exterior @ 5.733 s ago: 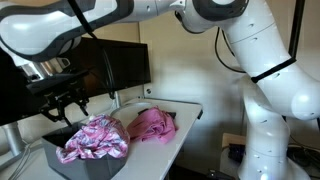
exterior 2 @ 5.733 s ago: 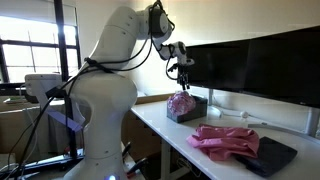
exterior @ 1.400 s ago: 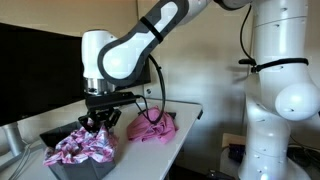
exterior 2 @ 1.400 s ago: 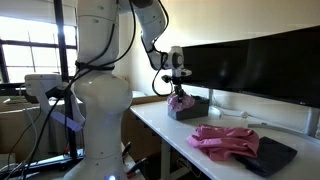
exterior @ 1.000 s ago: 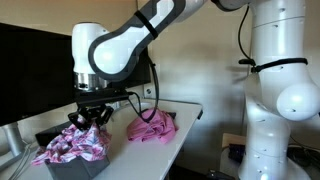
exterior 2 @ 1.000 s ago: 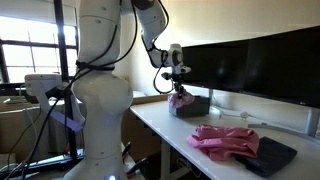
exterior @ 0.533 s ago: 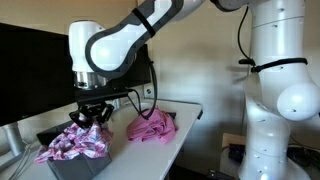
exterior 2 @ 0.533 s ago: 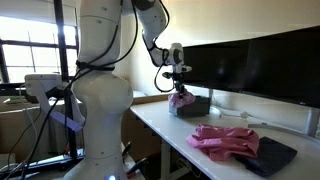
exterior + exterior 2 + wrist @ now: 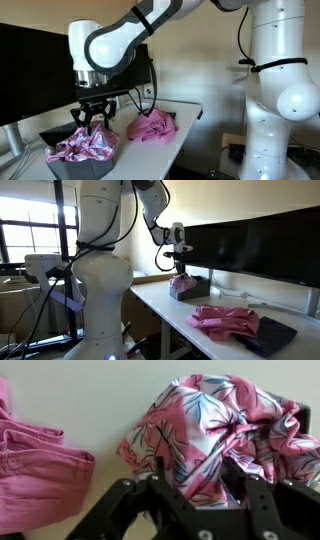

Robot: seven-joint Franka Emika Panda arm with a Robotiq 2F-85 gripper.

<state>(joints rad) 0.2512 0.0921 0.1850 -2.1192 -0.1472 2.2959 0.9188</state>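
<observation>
A pink floral cloth [image 9: 85, 147] [image 9: 181, 282] lies bunched in a grey bin [image 9: 62, 168] [image 9: 192, 293] on the white table. My gripper [image 9: 92, 120] [image 9: 179, 268] reaches into the heap, jaws apart. In the wrist view the gripper [image 9: 195, 472] points down at the floral cloth [image 9: 215, 420]. Its two dark fingers [image 9: 157, 472] stand on either side of a fold without pinching it. A plain pink garment [image 9: 150, 127] [image 9: 225, 322] [image 9: 35, 460] lies loose on the table beside the bin.
A wide dark monitor [image 9: 30, 60] [image 9: 250, 245] stands along the back of the table. A dark pad [image 9: 277, 336] lies under the pink garment's far end. The robot's white base [image 9: 285, 100] stands off the table's edge [image 9: 175, 150].
The jaws are closing. The floral cloth now bunches up around the fingers. The arm has moved down and sideways.
</observation>
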